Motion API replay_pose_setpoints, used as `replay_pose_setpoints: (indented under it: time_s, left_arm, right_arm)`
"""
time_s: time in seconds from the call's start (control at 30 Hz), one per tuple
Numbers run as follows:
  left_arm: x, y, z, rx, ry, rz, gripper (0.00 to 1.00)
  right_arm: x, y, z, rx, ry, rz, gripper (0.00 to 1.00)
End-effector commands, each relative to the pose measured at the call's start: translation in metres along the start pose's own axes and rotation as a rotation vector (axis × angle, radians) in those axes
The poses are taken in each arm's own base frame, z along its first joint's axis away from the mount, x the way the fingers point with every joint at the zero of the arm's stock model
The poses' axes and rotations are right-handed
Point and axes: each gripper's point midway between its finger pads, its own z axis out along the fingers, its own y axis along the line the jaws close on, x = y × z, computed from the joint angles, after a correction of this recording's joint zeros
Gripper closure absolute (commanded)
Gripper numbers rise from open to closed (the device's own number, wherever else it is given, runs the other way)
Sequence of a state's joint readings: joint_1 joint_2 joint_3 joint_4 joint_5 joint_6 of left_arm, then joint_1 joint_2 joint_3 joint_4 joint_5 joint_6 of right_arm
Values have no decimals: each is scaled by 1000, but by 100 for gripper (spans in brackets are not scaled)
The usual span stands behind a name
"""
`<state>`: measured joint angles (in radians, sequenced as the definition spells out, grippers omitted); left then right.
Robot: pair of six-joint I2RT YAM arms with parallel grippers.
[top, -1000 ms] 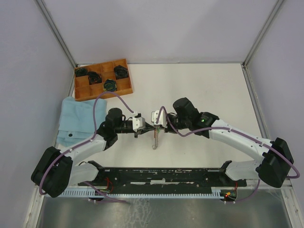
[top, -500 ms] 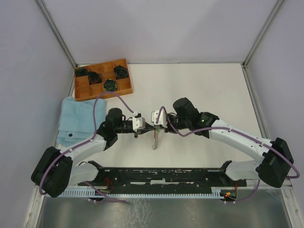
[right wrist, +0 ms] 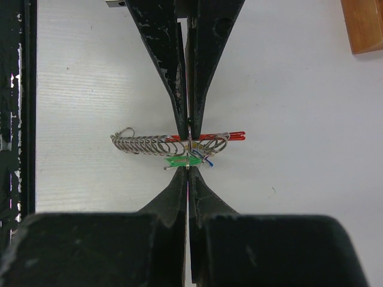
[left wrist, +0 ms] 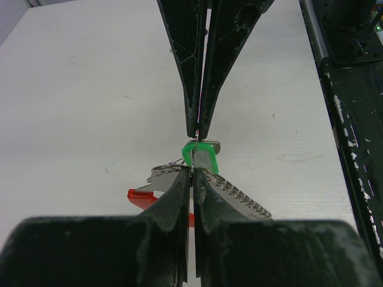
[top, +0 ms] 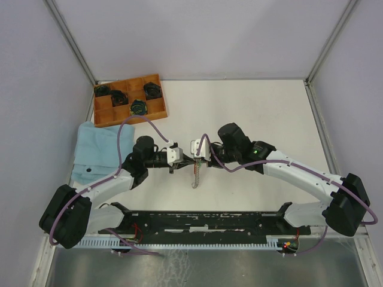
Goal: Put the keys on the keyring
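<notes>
Down at the near edge, a black rail [top: 209, 220] runs between the two arm bases. Moving out, both arms reach in and meet tip to tip over the middle of the white surface [top: 269, 113]. The left tool [left wrist: 191, 170] is pinched narrow, its tips closed on the keyring [right wrist: 206, 140]. The red strap [left wrist: 142, 196] sticks out one side and the silver chain [right wrist: 140, 144] the other, trailing toward the near edge. Facing it, the right tool [right wrist: 187, 170] is clamped fully together on the keyring too, and the green key [right wrist: 178, 160] sits just beside the ring, between the two sets of tips. A sliver of blue shows by the ring, too small to make out. Further left, a blue cloth [top: 96, 149] lies flat. At the far left corner, a wooden tray [top: 157, 107] holds dark coils [top: 138, 107].
</notes>
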<state>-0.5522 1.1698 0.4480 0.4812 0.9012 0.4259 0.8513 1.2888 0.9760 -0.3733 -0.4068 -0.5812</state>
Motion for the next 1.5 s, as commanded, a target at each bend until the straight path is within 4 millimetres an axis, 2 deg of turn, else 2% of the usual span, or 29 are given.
replay_pose_setpoints:
  time_s: [0.0, 0.53, 1.47]
  left_arm:
    - [-22, 3, 4, 23, -62, 42, 97]
    - [-21, 5, 4, 14, -56, 42, 97]
    - [-23, 2, 5, 31, -64, 42, 97]
  right_arm:
    - [-31, -13, -5, 35, -81, -43, 99]
    - [-28, -16, -10, 63, -63, -45, 99]
    - [-37, -4, 3, -45, -92, -28, 99]
